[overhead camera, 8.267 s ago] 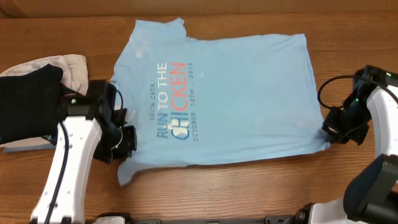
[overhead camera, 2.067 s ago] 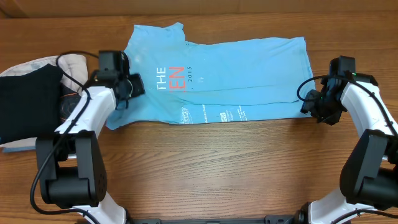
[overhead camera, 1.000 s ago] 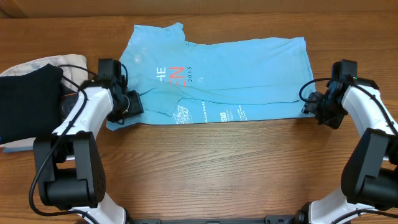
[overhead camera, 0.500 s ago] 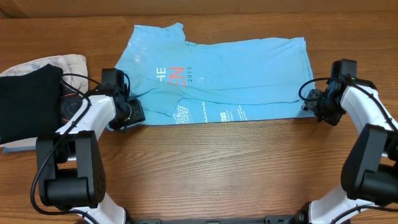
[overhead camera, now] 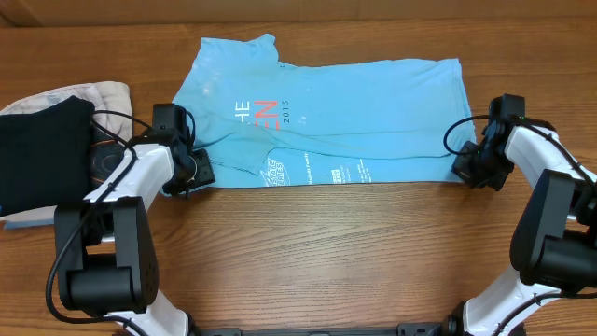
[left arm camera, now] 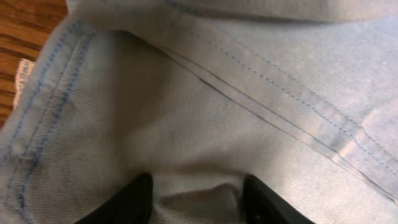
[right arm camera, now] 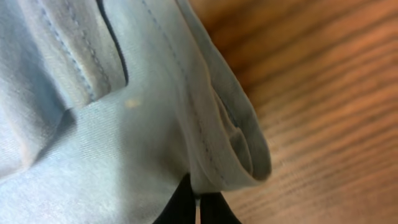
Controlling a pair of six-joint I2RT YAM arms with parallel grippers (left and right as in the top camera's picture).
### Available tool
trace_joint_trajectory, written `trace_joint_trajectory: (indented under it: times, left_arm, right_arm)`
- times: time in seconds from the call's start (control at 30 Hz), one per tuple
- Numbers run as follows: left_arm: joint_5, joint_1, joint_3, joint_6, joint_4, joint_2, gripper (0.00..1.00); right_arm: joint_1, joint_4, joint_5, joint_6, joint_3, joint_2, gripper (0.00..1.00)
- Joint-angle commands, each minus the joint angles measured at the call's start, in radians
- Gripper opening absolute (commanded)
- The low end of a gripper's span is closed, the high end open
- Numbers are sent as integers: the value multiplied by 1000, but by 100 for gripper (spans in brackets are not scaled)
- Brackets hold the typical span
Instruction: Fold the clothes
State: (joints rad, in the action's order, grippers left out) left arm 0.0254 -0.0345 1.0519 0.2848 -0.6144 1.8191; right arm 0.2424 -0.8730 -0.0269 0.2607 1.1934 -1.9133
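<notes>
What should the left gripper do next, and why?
Probably close the left gripper on the pucker of T-shirt it straddles. Its jaws stand apart over the shirt's left edge, while the right gripper is shut on the right corner, so both ends would then be held for the next fold.

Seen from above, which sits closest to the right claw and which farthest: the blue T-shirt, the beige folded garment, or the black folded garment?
1. Light sky-blue cotton T-shirt: its right edge is in the right claw.
2. Beige folded garment: far left, at the back.
3. Black folded garment: left edge, farthest.
</notes>
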Motion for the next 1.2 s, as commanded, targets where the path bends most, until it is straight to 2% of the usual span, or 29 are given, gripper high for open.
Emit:
trace_joint_trajectory:
  times: [0.0,0.23,0.47,0.57,0.7,0.87,1.0,1.07,1.17]
  left_arm:
    - [-34,-4,-56,-11,-13,-5,49]
    - [-37,-6,-129,11,-113,-5,43]
    - [-37,-7,-212,101,-191,-5,42]
    - [-36,-12,-222,136,-224,-5,41]
    - [-37,-13,-222,140,-254,-6,30]
    - [-96,-13,-220,169,-262,-40,31]
    - [-175,-13,-211,176,-248,-109,40]
    - [-174,-13,-203,176,-243,-146,42]
    - [-175,-13,-193,175,-241,-188,44]
  right_arm:
    - [18,-44,-52,13,-10,-23,4]
    - [57,-231,-146,134,-10,-23,4]
    - [81,-332,-156,137,-10,-23,4]
    - [80,-360,-156,137,-10,-23,4]
    - [80,-377,-156,137,-10,-22,4]
    - [80,-381,-152,137,-9,2,4]
    - [80,-373,-153,137,-6,72,15]
    - [80,-369,-153,137,-6,111,30]
    - [80,-358,-153,137,-6,162,35]
